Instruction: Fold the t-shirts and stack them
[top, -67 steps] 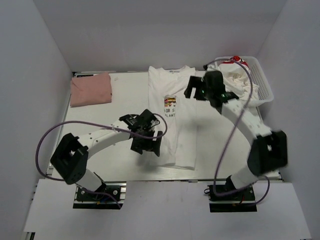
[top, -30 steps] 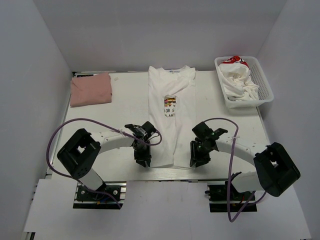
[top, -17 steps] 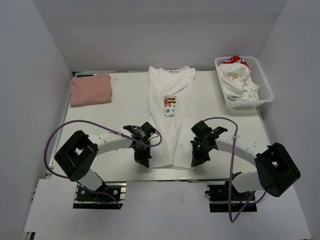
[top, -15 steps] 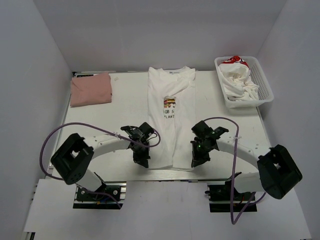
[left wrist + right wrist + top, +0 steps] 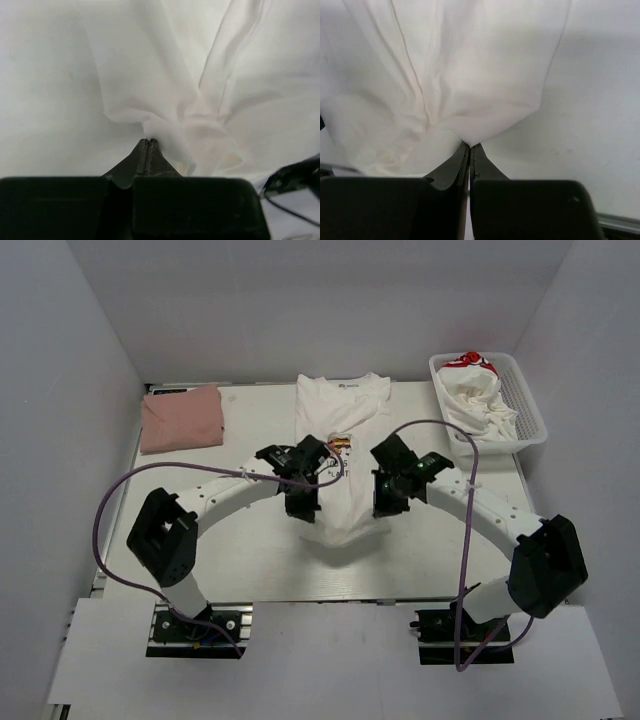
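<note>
A white t-shirt [image 5: 340,405] with a small coloured print lies down the middle of the table, collar at the far end. Its lower half is raised off the table and sags in a loop [image 5: 345,525] between my two grippers. My left gripper [image 5: 303,503] is shut on the hem's left corner; in the left wrist view the cloth [image 5: 175,75] bunches at its tips [image 5: 148,141]. My right gripper [image 5: 384,500] is shut on the right corner, where the cloth [image 5: 470,75] pinches to a point at its tips [image 5: 470,145]. A folded dusty-pink t-shirt [image 5: 181,418] lies at the far left.
A white mesh basket [image 5: 527,390] stands at the far right and holds crumpled white t-shirts [image 5: 475,395], one with red print. Purple cables loop from both arms over the table. White walls close in the far side, left and right.
Both grippers closed on the hem corners near the table's front edge, then rose and carried the hem away towards the collar. The shirt's lower half now hangs in a fold.
</note>
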Controlling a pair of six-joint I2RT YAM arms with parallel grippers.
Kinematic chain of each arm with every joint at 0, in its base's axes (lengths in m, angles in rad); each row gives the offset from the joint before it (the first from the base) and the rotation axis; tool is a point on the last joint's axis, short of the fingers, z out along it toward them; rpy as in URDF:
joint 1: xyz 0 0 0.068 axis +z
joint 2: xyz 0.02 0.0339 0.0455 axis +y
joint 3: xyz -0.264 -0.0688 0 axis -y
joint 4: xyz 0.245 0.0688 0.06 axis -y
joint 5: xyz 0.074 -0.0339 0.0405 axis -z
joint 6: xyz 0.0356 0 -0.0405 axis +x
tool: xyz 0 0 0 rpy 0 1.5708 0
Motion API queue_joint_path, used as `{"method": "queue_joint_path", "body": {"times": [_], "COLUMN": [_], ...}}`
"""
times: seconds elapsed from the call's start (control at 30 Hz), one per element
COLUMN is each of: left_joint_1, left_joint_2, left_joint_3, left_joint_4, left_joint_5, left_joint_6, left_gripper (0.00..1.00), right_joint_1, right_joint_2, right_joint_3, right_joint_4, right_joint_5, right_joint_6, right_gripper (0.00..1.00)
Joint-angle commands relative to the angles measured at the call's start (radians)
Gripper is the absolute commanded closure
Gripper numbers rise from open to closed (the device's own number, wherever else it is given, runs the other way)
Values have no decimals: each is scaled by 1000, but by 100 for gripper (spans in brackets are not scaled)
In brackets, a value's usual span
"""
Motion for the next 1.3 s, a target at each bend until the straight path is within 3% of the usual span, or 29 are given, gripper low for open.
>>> {"method": "queue_joint_path", "body": {"times": [0.0, 0.13, 0.53, 1.27], "left_joint_1": [56, 119, 239, 343], "left_joint_2": [26, 93, 336, 550], "left_joint_3": [124, 277, 609, 744], "left_joint_4": [-56, -43, 0, 207], "left_joint_5": [-140, -208, -200, -95], "left_joint_6": [25, 25, 135, 237], "left_gripper": [100, 100, 100, 100], "right_joint_1": [-27, -67, -163, -280], "right_joint_2": [74, 164, 385, 644], "right_joint_3": [130, 233, 496, 686], "right_joint_4": [-18, -24, 127, 240], "right_joint_5": [187, 212, 180, 123], "right_joint_6": [-39, -79, -132, -178], "right_gripper": [100, 100, 100, 100]}}
